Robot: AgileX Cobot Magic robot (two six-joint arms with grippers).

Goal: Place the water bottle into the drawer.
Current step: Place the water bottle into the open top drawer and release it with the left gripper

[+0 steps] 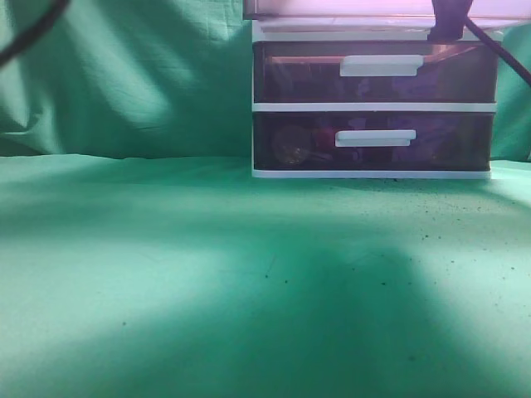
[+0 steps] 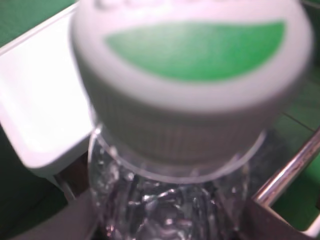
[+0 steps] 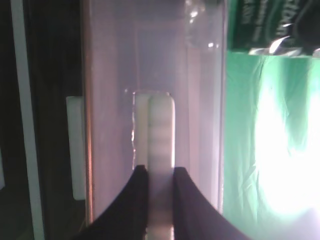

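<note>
The water bottle (image 2: 165,200) fills the left wrist view: clear ribbed plastic with a white cap bearing a green patch (image 2: 192,75). My left gripper (image 2: 170,227) is shut on its body, with finger edges showing at the lower corners. The drawer (image 3: 150,65) is the uppermost one, and in the right wrist view its front looks pale purple. My right gripper (image 3: 161,175) is shut on its white bar handle (image 3: 160,130). In the exterior view only the drawer's lower edge (image 1: 348,8) shows at the top, with the dark right gripper (image 1: 446,26) hanging at it.
The white-framed chest (image 1: 373,106) stands at the back on green cloth (image 1: 249,274), with the middle drawer (image 1: 290,79) and lowest drawer (image 1: 290,141) shut. A white frame part (image 2: 40,110) and a metal rod (image 2: 290,170) lie beside the bottle. A dark cable (image 1: 25,37) crosses the top left.
</note>
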